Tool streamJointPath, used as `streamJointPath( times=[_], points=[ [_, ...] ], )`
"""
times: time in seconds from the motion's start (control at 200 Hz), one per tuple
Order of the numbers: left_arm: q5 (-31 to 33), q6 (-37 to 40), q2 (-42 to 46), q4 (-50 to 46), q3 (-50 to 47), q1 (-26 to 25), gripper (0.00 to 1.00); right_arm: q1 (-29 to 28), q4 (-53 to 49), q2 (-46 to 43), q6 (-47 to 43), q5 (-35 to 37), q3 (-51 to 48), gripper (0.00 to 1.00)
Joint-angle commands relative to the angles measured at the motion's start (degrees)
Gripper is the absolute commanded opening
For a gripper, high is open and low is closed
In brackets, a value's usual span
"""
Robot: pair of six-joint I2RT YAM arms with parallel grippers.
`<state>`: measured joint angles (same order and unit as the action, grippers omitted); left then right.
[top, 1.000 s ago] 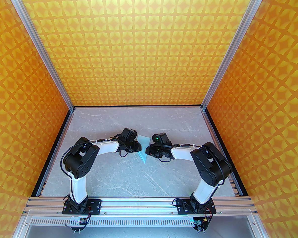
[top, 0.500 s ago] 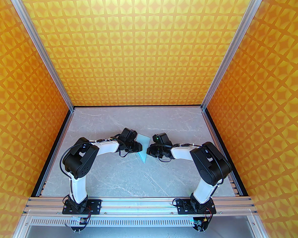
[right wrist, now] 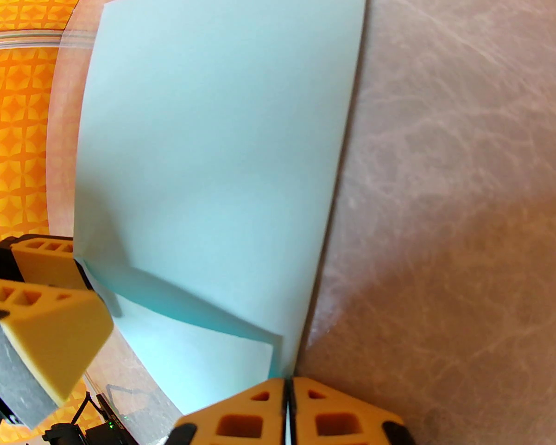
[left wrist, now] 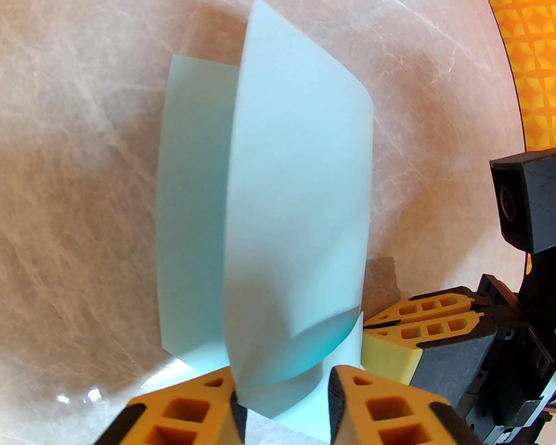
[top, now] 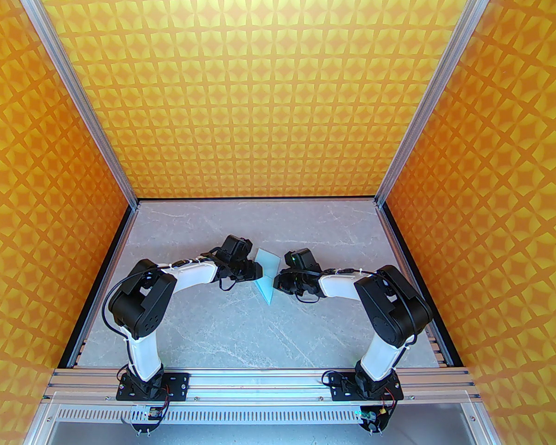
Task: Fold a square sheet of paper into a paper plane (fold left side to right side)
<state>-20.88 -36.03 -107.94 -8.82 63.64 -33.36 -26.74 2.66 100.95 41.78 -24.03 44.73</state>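
Both of your arms are bending inward from the near rail with elbows out and wrists angling down over the middle of the table [top: 204, 336].
- Left arm [top: 192, 276] is reaching toward 2 o'clock from its base.
- Right arm [top: 338, 286] is reaching toward 10 o'clock from its base. The two grippers are facing each other nose to nose.
- Left gripper [left wrist: 282, 390]: its jaws are standing apart and clamping nothing. A raised flap of the paper sheet [left wrist: 296, 193] is rising through the gap and brushing the pad of one finger [left wrist: 238, 406]. You cannot tell whether it is touching the other finger.
- Right gripper [right wrist: 287, 390]: its fingers are pressing together and pinching the sheet at its near corner, where the long folded edge is running down into the tips.
- Paper position: it is sitting at the centre of the table, between the two grippers. The left gripper is at its 9 o'clock and the right gripper at about its 4 o'clock.
- Paper shape: its narrow point is aiming at 6 o'clock, toward the bases, and its wide end at 12 o'clock. One layer is lying flat on the table, and another is lifting and curling above it.
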Motion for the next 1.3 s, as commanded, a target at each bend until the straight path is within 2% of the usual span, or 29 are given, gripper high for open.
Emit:
streamJointPath(
  times=[0.0, 0.045, 0.465, 0.815, 1.065, 1.295],
  points=[
    [0.9, 1.5, 1.5, 0.2, 0.0, 0.4, 0.29, 0.2, -0.6, 1.5, -0.4, 0.2, 0.5, 0.11],
    [0.8, 1.7, 1.4, 0.1, 0.2, 0.3, 0.26, 0.3, -0.6, 1.6, -0.3, 0.3, 0.4, 0.11],
    [0.9, 0.7, -2.1, 1.5, -0.8, -0.2, 0.25, 0.6, -0.4, -0.4, -0.5, 0.1, -0.5, 0.13],
    [1.1, 0.7, 2.3, 2.7, -1.5, -1.1, 0.27, 0.8, -0.5, 0.1, -0.6, 0.2, -0.6, 0.13],
    [1.2, 1.4, 2.4, 4.5, -2.5, -2.9, 0.36, 0.9, -0.5, 0.2, -0.6, 0.1, -0.6, 0.13],
    [1.1, 2.2, 1.9, 6.4, -4.5, -4.0, 0.34, 1.0, -0.5, 0.0, -0.6, 0.2, -0.4, 0.13]
  ],
)
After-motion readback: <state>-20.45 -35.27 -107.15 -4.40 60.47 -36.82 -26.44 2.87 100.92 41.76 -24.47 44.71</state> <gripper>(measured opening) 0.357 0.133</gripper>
